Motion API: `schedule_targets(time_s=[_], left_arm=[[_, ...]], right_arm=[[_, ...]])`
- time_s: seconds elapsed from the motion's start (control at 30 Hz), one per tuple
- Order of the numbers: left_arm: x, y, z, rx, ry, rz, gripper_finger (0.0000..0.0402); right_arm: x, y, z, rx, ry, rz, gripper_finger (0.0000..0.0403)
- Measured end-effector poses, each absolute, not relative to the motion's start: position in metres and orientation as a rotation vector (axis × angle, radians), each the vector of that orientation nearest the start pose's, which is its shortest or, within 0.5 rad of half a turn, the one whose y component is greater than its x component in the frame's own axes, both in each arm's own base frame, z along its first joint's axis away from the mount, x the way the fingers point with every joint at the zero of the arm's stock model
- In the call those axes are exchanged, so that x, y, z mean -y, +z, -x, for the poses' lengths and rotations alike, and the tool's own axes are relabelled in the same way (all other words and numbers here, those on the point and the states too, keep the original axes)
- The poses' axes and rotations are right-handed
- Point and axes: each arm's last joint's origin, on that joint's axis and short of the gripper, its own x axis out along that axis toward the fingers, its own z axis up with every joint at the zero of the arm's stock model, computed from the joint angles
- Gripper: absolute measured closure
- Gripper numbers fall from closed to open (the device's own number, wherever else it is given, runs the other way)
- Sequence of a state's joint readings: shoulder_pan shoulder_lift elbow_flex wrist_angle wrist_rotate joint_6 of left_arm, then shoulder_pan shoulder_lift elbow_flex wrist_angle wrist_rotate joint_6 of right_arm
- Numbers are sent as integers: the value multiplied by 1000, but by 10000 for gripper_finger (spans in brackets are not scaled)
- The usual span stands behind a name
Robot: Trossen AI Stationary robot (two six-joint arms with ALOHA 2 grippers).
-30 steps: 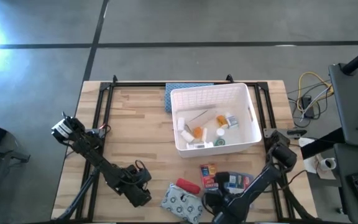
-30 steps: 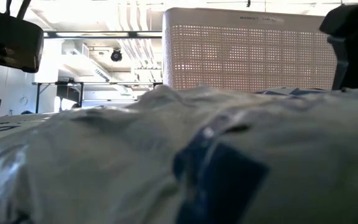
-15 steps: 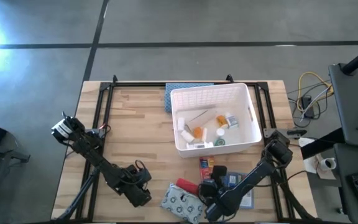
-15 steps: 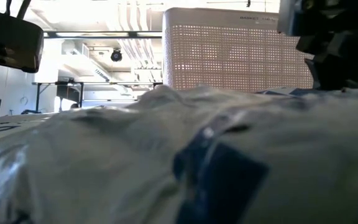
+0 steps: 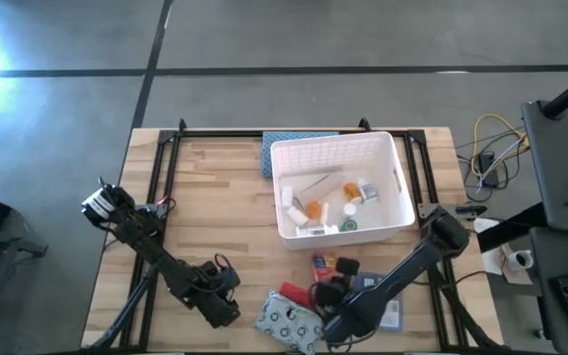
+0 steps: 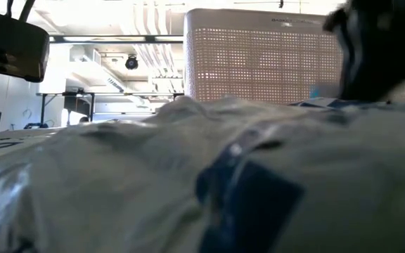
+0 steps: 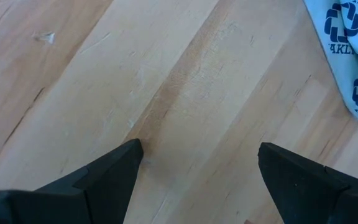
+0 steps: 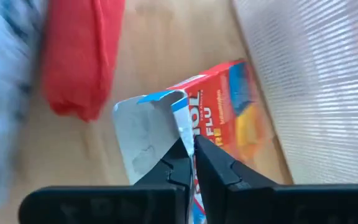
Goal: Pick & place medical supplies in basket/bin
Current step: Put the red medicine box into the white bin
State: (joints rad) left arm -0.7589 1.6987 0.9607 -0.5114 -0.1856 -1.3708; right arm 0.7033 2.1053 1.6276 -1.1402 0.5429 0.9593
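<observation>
I count several supplies already in the bin: a couple of white bottles, an orange vial and a few smaller pieces I can't make out. Four things are left on the table, near the front edge: the red-orange box just in front of the bin, the red tube to its left, the patterned pouch nearest me, and a blue-white flat box, mostly under my right arm. My right gripper sits low between tube and box, fingers pressed together on the box's open white flap, so that box looks next to go in. My left gripper waits spread wide over bare wood, left of the pouch.
</observation>
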Motion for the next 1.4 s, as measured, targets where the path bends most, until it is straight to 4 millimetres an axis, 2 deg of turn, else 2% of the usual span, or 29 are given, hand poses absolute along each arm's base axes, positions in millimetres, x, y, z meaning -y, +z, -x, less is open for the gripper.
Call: schedule_targets(time_s=[0.13,0.3,0.47,0.57,0.63,0.77,0.93,1.13,1.4], left_arm=[[207,154,-226,-1188,329,622,94],[207,154,-226,-1185,326,618,94],[206,154,-226,-1174,329,611,94],[206,154,-226,-1160,336,605,94],[206,154,-226,-1154,339,602,94],[206,154,-226,-1147,353,618,94],[206,154,-227,-1134,377,650,94],[206,154,-227,-1130,373,646,94],[206,154,-227,-1128,369,640,94]], right_arm=[[-237,228,-302,-1091,-456,-6,392],[-212,301,-276,-951,-407,-206,394],[-179,381,-241,-650,-349,-482,394],[-159,405,-222,-535,-388,-538,394],[-151,404,-218,-556,-410,-525,394],[-148,386,-222,-719,-430,-490,394],[-168,355,-243,-986,-321,-440,380],[-190,316,-264,-1201,-278,-410,320],[-223,285,-271,-1258,-180,-277,221]])
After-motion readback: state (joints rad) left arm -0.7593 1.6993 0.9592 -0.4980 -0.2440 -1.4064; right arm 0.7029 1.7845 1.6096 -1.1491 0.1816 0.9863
